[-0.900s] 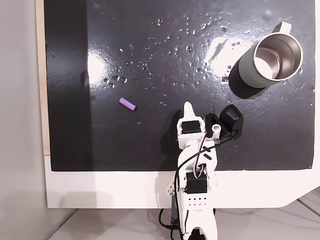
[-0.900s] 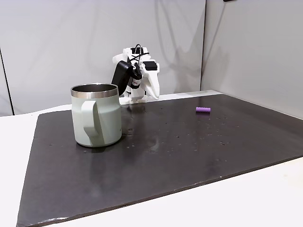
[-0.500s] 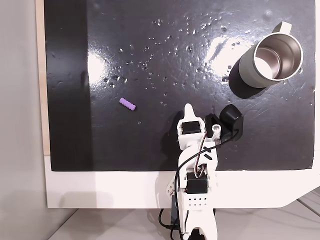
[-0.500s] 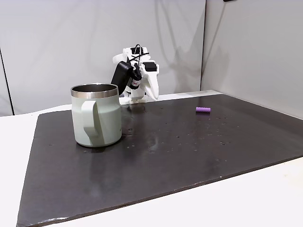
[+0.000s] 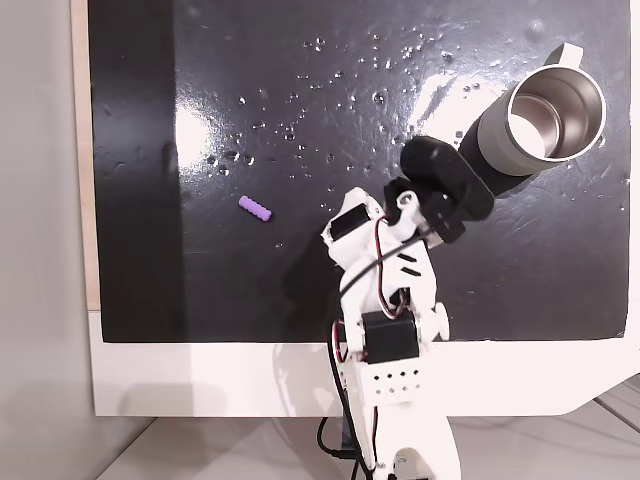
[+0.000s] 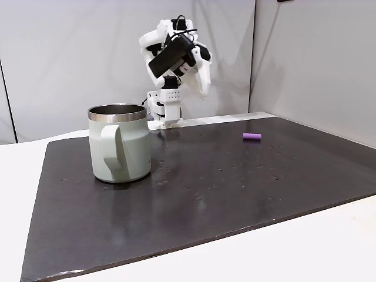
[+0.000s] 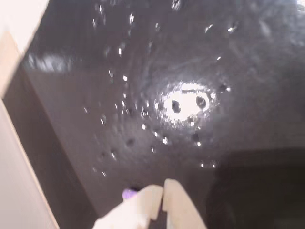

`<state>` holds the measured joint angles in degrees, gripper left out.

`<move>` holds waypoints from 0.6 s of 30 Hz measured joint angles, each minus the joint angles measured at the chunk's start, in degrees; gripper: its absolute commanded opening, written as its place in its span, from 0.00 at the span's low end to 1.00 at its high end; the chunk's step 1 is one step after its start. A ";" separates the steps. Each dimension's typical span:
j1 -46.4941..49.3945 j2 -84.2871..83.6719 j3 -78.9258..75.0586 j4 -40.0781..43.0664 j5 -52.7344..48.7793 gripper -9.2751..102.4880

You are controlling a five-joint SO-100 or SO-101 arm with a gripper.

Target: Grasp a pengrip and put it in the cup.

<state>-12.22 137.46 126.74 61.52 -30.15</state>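
Observation:
The pengrip (image 5: 256,208), a tiny light-purple ribbed tube, lies on the black mat left of the arm in a fixed view, and far right of it in another fixed view (image 6: 252,136). In the wrist view the pengrip (image 7: 128,193) peeks out just left of my fingers. The cup (image 5: 545,120), a pale mug with a shiny metal inside, stands upright at the mat's far right corner; its handle faces the side camera (image 6: 119,144). My gripper (image 5: 330,230) hangs raised above the mat (image 6: 205,88), well apart from both. Its white fingertips (image 7: 162,191) meet, shut on nothing.
A black mat (image 5: 300,100) speckled with small shiny drops covers most of a white table (image 5: 200,375). The arm's base stands at the mat's near edge. Grey walls (image 6: 70,53) rise behind the table in a fixed view.
The arm has risen from its folded low pose. The gripper lifted well above the mat and turned toward the pengrip's side. Pengrip and cup have not moved.

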 measured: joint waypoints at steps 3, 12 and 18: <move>-3.16 -10.37 -10.11 4.48 -5.10 0.08; -10.11 -26.37 -25.49 10.46 -28.04 0.19; -12.74 -33.05 -26.46 10.11 -37.27 0.24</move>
<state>-24.96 104.41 100.28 71.63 -67.41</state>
